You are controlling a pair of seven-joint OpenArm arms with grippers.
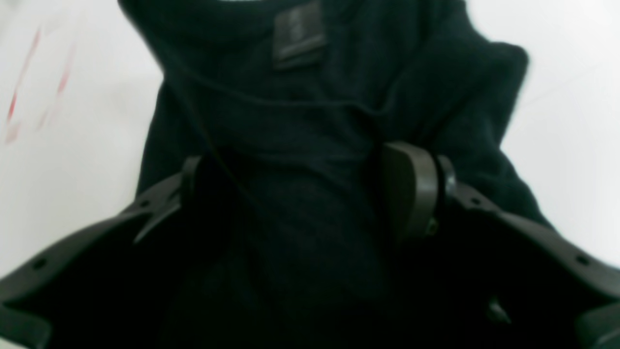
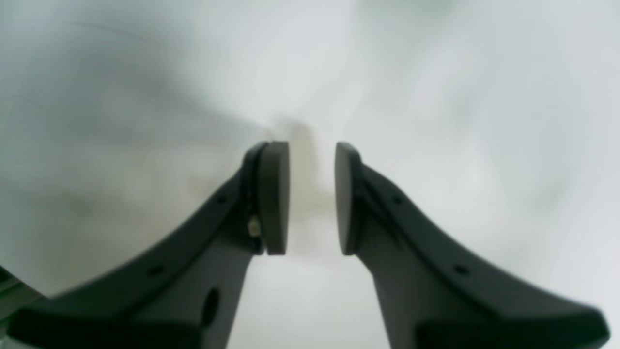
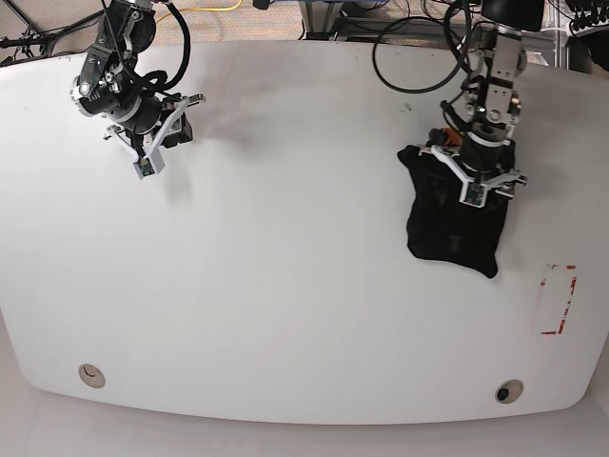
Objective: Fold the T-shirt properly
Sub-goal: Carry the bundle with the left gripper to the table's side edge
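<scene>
We see the T-shirt [image 3: 451,227] lying as a compact black bundle on the white bench [image 3: 285,286], toward its right side in the base view, near red tape marks [image 3: 559,300]. Our left gripper [image 1: 310,194] sits over the bundle with its fingers [image 1: 409,189] spread wide, cloth bunched between them. Our right gripper [image 2: 311,196] hangs above bare bench well apart from the shirt, its fingers [image 2: 273,196] slightly apart and gripping nothing.

We see the T-shirt [image 3: 447,228], black, folded into a compact bundle, lying on the table's right side
</scene>
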